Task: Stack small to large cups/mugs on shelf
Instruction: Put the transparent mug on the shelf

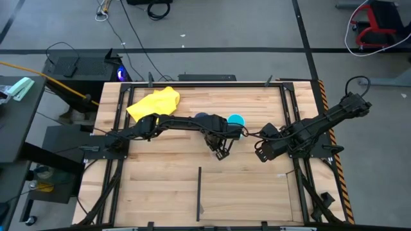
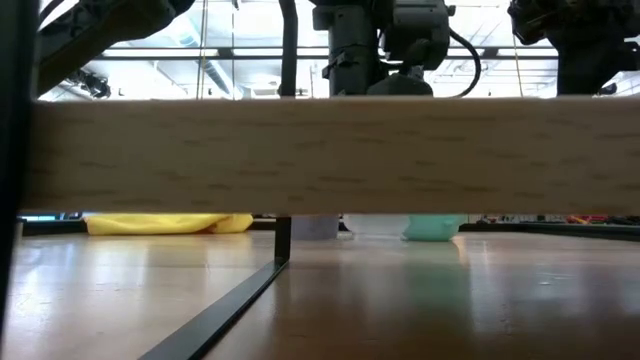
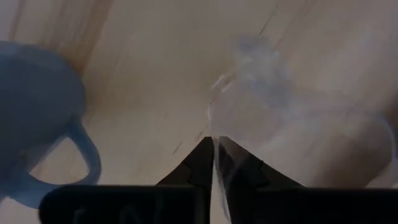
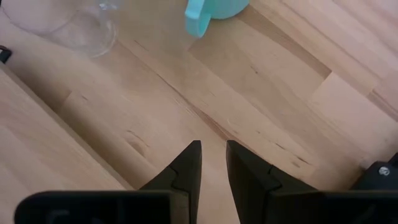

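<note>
Two grippers in view.
Your left gripper (image 3: 213, 155) pinches the tiny clear see-through cup (image 3: 249, 87)'s rim; your right gripper (image 4: 213, 163) stands slightly parted, empty.

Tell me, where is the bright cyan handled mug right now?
In the high view, the bright cyan handled mug stands mid-table toward the back, right beside the left gripper.

A robotics lab: floor cables (image 1: 131, 29), framed workbench (image 1: 160, 192).
</note>
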{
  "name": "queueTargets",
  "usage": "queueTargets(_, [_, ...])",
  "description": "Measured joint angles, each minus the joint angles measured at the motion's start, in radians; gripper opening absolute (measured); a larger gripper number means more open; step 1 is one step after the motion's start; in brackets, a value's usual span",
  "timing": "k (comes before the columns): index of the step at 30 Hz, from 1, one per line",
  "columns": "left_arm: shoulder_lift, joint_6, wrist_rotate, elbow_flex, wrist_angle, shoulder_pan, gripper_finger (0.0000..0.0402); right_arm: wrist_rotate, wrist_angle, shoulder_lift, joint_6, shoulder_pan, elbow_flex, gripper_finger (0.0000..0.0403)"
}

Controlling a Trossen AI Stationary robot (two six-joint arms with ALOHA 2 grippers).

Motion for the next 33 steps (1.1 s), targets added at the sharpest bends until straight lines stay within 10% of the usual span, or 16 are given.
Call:
queueTargets(19, [-0.072,-0.008,0.044,0.058,-0.054,0.007,0.0115,-0.028,0.107,-0.040,-0.098,-0.001,0.000,0.0083])
queueTargets(33, [-0.323,-0.121,-0.075,0.045,-0.230,-0.062,0.0127,-0.249,0.323,-0.009,-0.651,-0.258,0.004,0.0083])
